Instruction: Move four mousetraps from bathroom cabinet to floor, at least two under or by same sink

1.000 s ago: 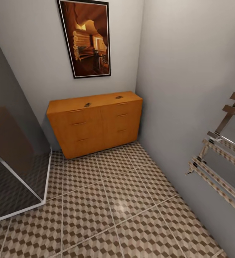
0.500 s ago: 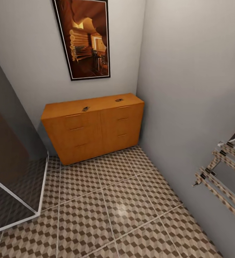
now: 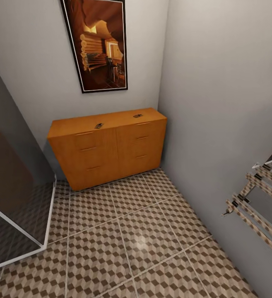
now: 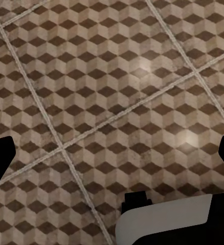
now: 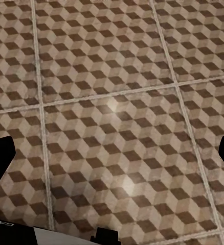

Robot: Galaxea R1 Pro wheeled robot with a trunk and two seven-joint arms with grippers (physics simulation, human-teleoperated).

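Item 1: wide, low orange-brown wooden cabinet [image 3: 109, 145], two columns of three drawers with slot handles, all drawers closed, standing in the corner against the grey walls.

Item 2: two small dark mousetraps on the cabinet top, one [image 3: 99, 125] near the middle front edge, one [image 3: 138, 115] toward the right end; detail too small to read.

Item 3: bathroom floor [image 3: 127, 231] of large square tiles in a brown, beige and white cube print, pale grout lines.

Item 4: left claw [image 4: 114, 155], dark fingertips at opposite edges of its wrist view, spread wide, holding nothing, above bare tile; the cabinet lies well ahead of it.

Item 5: right claw [image 5: 114, 155], likewise spread, empty, over tile.

Item 6: dark-framed picture [image 3: 96, 43] on the wall above the cabinet.

Item 7: chrome towel rail [image 3: 258, 198] on the right wall.

Item 8: glass shower screen [image 3: 11, 194] at left.
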